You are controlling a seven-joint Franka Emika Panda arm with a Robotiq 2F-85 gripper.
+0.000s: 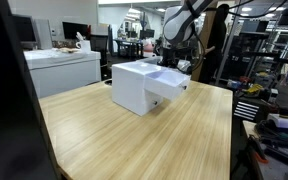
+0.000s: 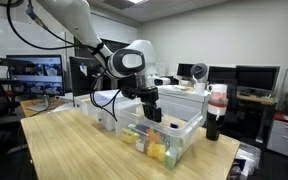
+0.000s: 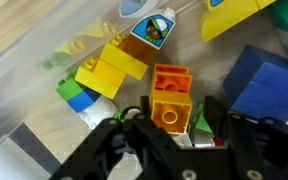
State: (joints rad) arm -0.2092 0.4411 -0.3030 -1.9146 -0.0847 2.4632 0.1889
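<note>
Lab room: gripper point(image 3: 169, 128) is hanging inside a clear bin point(image 2: 189, 135) on a wooden table point(image 1: 134, 140), jaws straddling an orange block point(image 3: 171, 92), grip unclear

No words, numbers or brand names can be read in any view. A toy block point(image 3: 152, 30) in the wrist view bears a small printed picture without lettering. The monitor screens point(image 2: 34, 72) in an exterior view are too blurred to read.

Wooden table point(image 1: 134, 140) bears a box point(image 1: 134, 88) — drawer point(image 1: 170, 84) open.
</note>
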